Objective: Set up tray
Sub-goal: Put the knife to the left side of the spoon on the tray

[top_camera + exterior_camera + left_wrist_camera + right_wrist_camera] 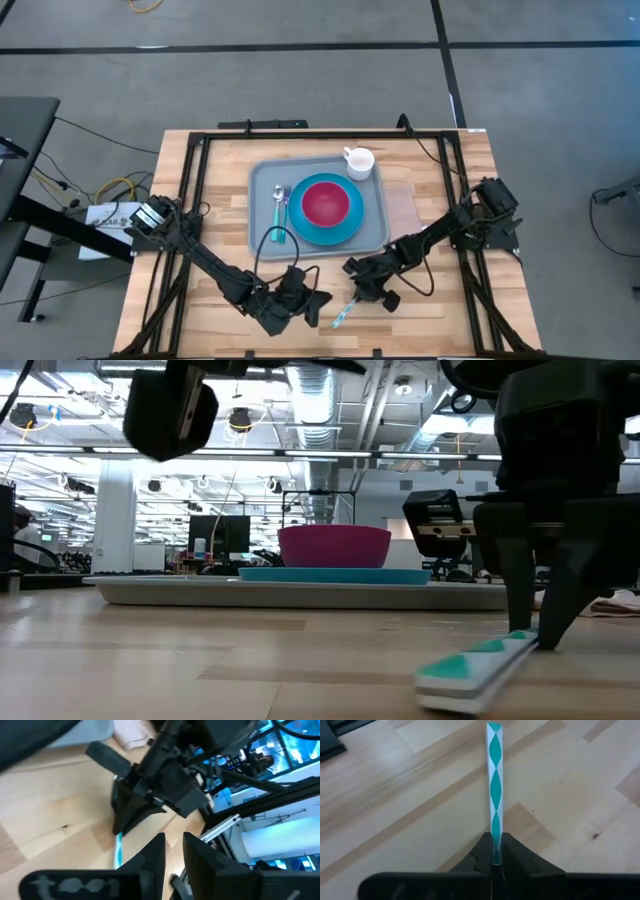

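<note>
**Tray flat mid-table, right gripper clamped on a utensil**

Sits flat in the middle of the table: tray point(260, 200), loaded with a blue plate point(325, 236), a red bowl point(325, 203), cutlery point(279, 205) and a white cup point(358, 162).

Looks like stiff, light plastic, smooth and probably slippery. Best taken by the low rim at a bare stretch of a short end and kept level, since the load could slide.

Long axis runs side to side across the table in the high view, short ends facing the arm bases.

Near the front edge, well apart from the tray: right gripper point(495, 855), closed tight on one end of a teal-and-white utensil point(495, 780).

Just beside it hovers the left gripper point(172, 855), narrowly parted and holding nothing.
</note>
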Robot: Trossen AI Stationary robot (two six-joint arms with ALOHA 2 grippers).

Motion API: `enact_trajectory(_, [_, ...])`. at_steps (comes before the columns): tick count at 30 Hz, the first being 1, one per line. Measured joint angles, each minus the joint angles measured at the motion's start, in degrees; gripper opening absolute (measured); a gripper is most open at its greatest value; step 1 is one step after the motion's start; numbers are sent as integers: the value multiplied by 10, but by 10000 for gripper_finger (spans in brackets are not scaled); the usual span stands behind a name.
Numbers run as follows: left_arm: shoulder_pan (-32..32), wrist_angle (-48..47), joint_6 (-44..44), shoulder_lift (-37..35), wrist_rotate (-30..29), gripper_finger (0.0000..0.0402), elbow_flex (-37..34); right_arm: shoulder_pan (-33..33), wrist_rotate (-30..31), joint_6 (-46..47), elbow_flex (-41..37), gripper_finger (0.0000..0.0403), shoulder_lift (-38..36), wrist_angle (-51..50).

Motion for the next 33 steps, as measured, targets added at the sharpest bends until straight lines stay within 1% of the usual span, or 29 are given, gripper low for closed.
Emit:
enact_trajectory(1, [0,7,7,0,3,54,0,0,1,8,-1,13,0,4])
enact_trajectory(3, [0,16,23,0,22,54,0,0,5,48,4,19,0,4])
enact_trajectory(6, [4,22,52,0,69,54,0,-2,7,145,18,28,1,-5])
enact_trajectory(8, [8,29,76,0,99,54,0,-2,2,207,28,25,2,-13])
enact_trajectory(9, [12,33,92,0,112,54,0,-3,-10,229,33,21,3,-13])
enact_trajectory(11, [19,35,136,0,134,54,0,-4,-45,256,41,11,4,-14])
enact_trajectory(13, [27,31,192,0,163,54,0,-6,-62,284,50,7,6,-16])
enact_trajectory(16, [37,18,264,7,215,54,1,-13,-75,326,66,12,3,-43])
enact_trajectory(20, [59,-26,331,9,268,54,0,-33,-75,343,78,17,1,-77])
enact_trajectory(23, [81,-61,337,8,253,59,0,-48,-78,352,79,11,1,-79])
enact_trajectory(26, [100,-97,363,8,266,74,1,-64,-85,373,79,7,1,-77])
enact_trajectory(29, [112,-150,389,8,271,101,0,-78,-82,376,79,11,0,-74])
enact_trajectory(33, [122,-152,422,8,282,144,0,-92,-80,383,79,13,0,-75])
